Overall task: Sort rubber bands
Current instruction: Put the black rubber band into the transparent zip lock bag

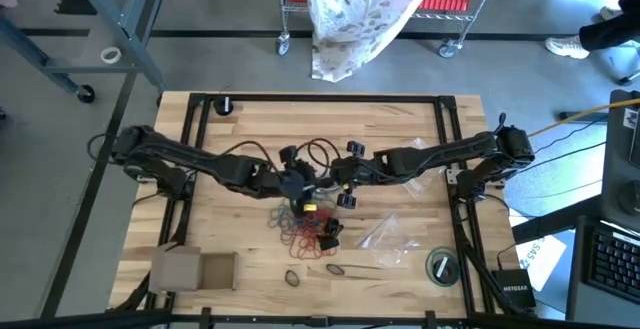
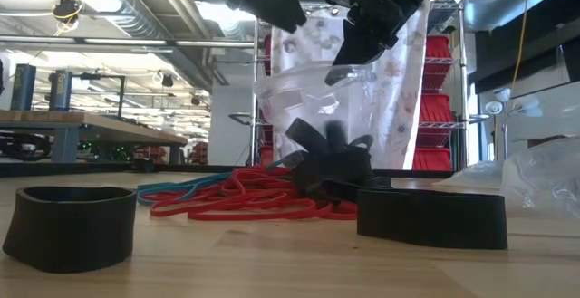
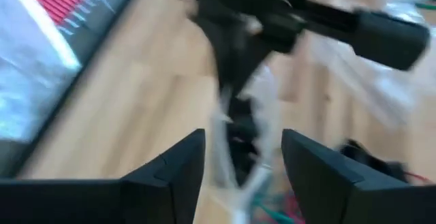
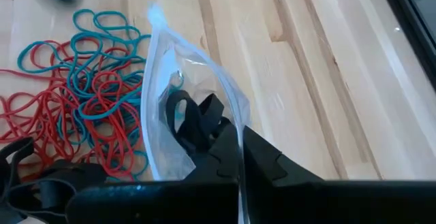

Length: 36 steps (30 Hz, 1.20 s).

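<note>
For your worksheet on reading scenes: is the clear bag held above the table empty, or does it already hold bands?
Not empty: the clear bag, pinched by the right gripper, holds black bands.

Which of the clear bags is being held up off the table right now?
The bag pinched by the right gripper, hanging over the rubber bands with black bands inside. The other two bags lie on the table, untouched.

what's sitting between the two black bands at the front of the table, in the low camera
Bare wood right between them. Farther back in the low view lie red and teal rubber bands and a clump of black bands, under the clear bag the right gripper holds.
</note>
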{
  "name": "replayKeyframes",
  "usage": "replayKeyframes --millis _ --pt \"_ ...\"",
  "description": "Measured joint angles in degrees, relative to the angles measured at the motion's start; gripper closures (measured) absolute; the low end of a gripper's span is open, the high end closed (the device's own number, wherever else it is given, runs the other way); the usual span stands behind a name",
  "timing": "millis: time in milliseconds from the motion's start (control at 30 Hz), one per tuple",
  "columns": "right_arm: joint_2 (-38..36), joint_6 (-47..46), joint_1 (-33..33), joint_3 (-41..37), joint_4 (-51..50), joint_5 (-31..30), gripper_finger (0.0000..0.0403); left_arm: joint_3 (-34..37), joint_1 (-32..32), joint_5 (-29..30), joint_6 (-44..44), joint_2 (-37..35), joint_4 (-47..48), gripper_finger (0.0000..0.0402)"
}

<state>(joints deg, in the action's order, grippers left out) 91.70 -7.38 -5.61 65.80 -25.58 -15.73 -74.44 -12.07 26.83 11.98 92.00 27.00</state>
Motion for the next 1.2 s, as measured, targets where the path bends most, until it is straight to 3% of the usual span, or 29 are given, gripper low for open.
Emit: replayKeyframes --millis 100,167,367,633,867,1067,1200 --pt "0.0 0.02 0.0 0.0 -0.06 0.0 0.0402 0.88 -1.93 -7.83 0.82 0.67 -2.73 0.0221" --pt "0.0 0.02 0.0 0.0 -0.38 -0.02 0.0402 2.51 -4.15 -10.05 0.96 1.55 -4.89 0.0226" --pt "0.0 0.05 0.0 0.0 -0.45 -0.07 0.0402 4.28 -7.78 -9.7 5.89 7.67 -11.63 0.0238" --pt "0.0 0.05 0.0 0.0 -0.6 -0.09 0.0402 4.4 -5.25 -9.57 14.67 16.9 -19.79 0.0252" --pt "0.0 0.0 0.02 0.0 -0.76 -0.12 0.0402 4.36 -2.58 -9.66 18.61 19.11 -23.27 0.0254" --pt "0.0 0.02 0.02 0.0 -1.22 -0.13 0.0402 4.38 -1.97 -13.51 17.85 21.21 -23.2 0.0254" --pt "0.0 0.07 0.0 0.0 -1.24 -0.1 0.0402 4.38 -2.06 -13.12 17.6 22.2 -22.92 0.0262"
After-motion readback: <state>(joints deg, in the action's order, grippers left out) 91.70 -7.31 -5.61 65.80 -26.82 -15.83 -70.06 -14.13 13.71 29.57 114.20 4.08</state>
